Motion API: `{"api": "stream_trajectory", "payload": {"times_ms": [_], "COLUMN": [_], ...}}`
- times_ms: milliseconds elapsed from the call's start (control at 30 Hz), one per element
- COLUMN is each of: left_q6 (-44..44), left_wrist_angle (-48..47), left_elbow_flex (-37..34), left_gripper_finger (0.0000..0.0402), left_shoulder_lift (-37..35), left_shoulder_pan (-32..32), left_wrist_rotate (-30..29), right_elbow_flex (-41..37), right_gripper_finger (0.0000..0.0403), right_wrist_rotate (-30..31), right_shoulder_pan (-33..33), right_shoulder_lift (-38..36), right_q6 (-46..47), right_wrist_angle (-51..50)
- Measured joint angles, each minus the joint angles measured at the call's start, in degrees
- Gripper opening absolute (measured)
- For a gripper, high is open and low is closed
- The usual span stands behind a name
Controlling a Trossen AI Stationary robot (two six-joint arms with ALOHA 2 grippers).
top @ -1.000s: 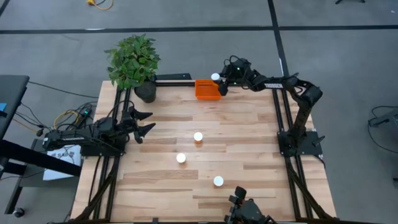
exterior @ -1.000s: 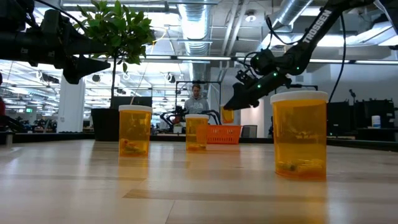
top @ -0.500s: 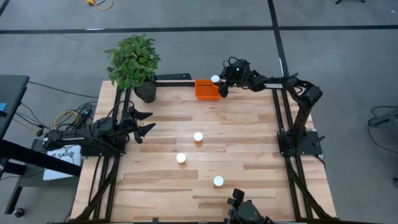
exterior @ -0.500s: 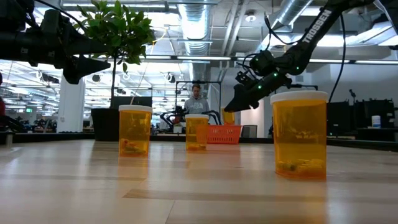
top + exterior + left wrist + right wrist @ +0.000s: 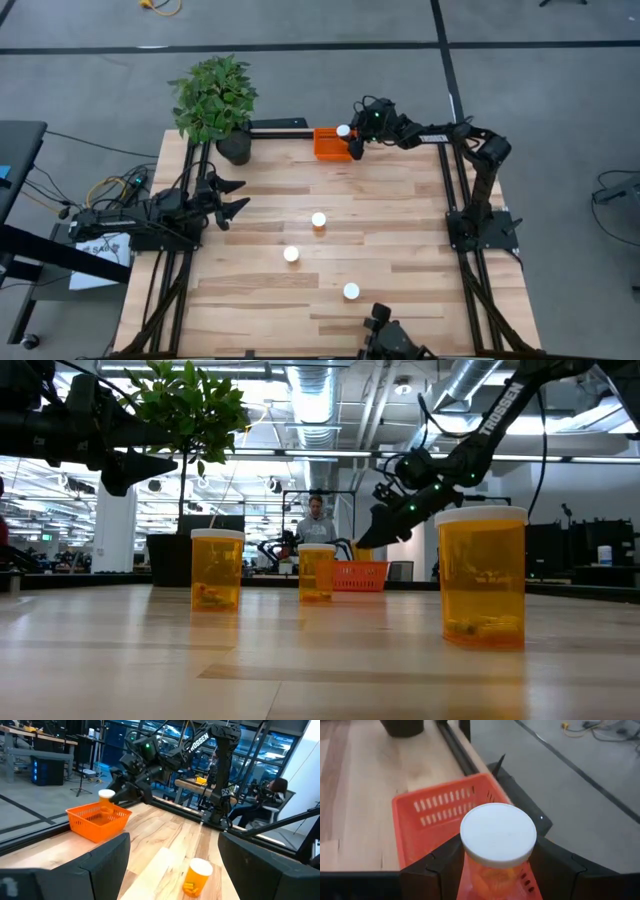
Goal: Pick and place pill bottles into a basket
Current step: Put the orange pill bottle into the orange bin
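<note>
Bright, even overhead light, soft shadows. Ceiling lamps (image 5: 318,405) glare in low view. Wrist-view fingers blurred.

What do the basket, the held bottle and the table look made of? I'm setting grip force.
Basket: bright orange, probably moulded plastic, with slotted walls.
Held bottle in the right gripper: see-through amber body, likely plastic; matte white cap, smooth.
Table: light wood planks with visible grain, like butcher block with a slight sheen.
</note>
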Motion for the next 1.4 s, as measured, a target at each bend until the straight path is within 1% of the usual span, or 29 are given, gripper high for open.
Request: {"api": "stream_trajectory", "payload": {"times_ms": [300, 600, 1400], "left_q6": [-0.59, -0.57, -0.83], "left_wrist_angle": [0.01, 0.0, 0.01], "left_elbow_flex": [0.01, -0.02, -0.01], "left_gripper_finger": [0.0293, 0.0293, 0.0293], "left_shoulder_lift": [0.02, 0.02, 0.01], "left_shoulder_pan": [-0.01, -0.01, -0.01], "left_wrist_rotate": [0.0, 0.0, 0.0], "right_elbow_flex": [0.11, 0.11, 0.11], "right_gripper_finger": [0.0197, 0.0198, 0.0201], "right_wrist_rotate": [0.05, 3.0, 2.84], "right_shoulder_pan": [-0.6, -0.8, -0.73], "right_shoulder_lift": [0.19, 0.19, 0.26], "right_q6": [1.24, 3.09, 2.86], "right_wrist_angle": [-0.4, -0.03, -0.73]}}
